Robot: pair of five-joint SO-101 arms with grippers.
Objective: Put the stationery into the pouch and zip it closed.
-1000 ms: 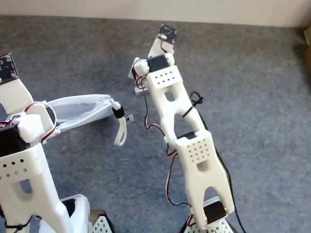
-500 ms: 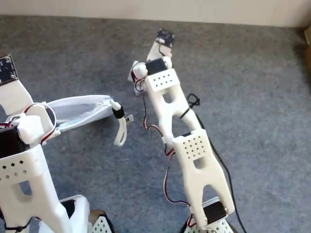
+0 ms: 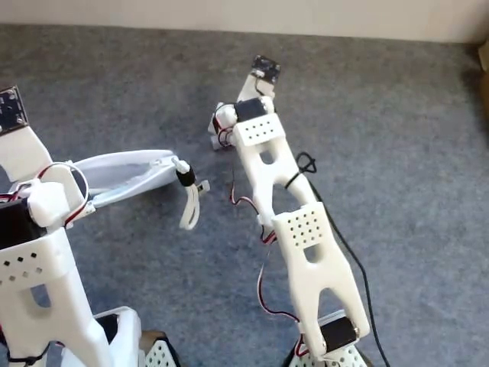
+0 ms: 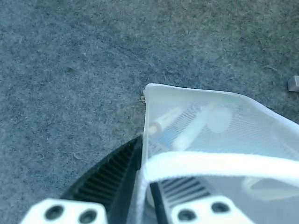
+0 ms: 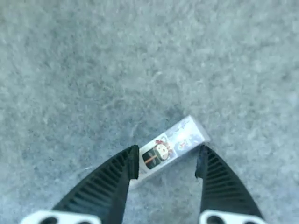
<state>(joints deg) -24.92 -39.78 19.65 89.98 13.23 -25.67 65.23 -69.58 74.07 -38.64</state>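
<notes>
Task looked partway done. Pouch [image 3: 126,172] sat at 9 o'clock on carpet [image 3: 397,115], edge pinched by left hand [image 4: 147,154] — pens [image 4: 187,126] already inside, mouth open. Right hand [image 5: 167,156] hung spread astride small printed packet [image 5: 174,142] lying near centre, toward 12 o'clock, not yet closed on it. Left to do, I reckoned: packet in, zip shut.

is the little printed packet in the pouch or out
Out: the packet lies on the carpet between the tips of the open right tool, apart from the pouch.
</notes>
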